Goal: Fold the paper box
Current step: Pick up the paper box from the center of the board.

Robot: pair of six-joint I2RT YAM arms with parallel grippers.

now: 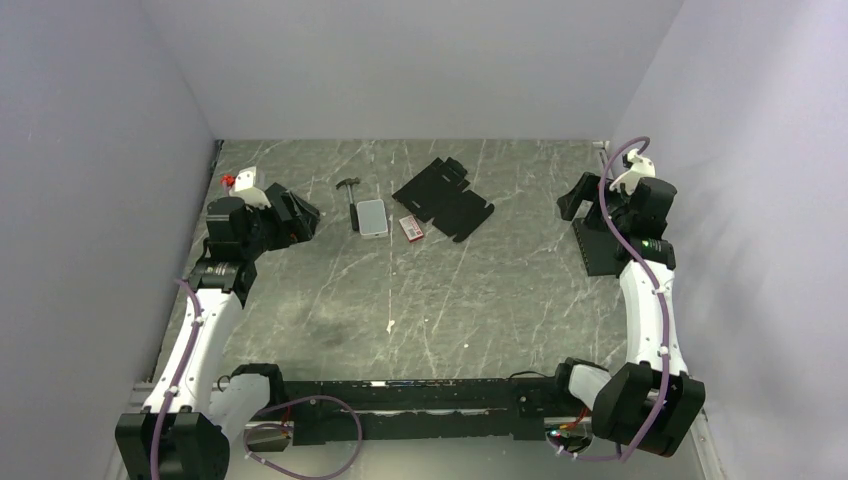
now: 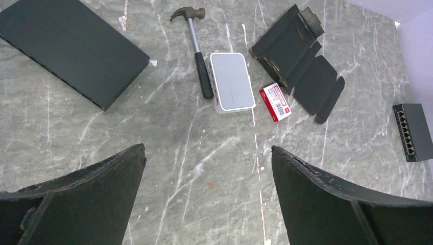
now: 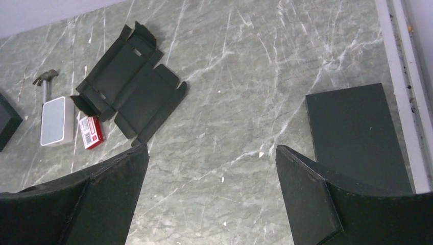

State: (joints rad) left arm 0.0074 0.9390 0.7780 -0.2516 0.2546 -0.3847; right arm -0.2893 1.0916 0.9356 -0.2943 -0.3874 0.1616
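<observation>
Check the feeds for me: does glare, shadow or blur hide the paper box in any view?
Top external: the light is soft and even with no glare, but the paper box is small and its creases merge into flat black. Left wrist: sharp, with creases and notched tabs readable. Right wrist: also sharp, with the flaps distinct; the fingers along the bottom edge are dark silhouettes, clear of the box.

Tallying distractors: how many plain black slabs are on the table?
1: one slab left of the hammer. Others may be hidden.
</observation>
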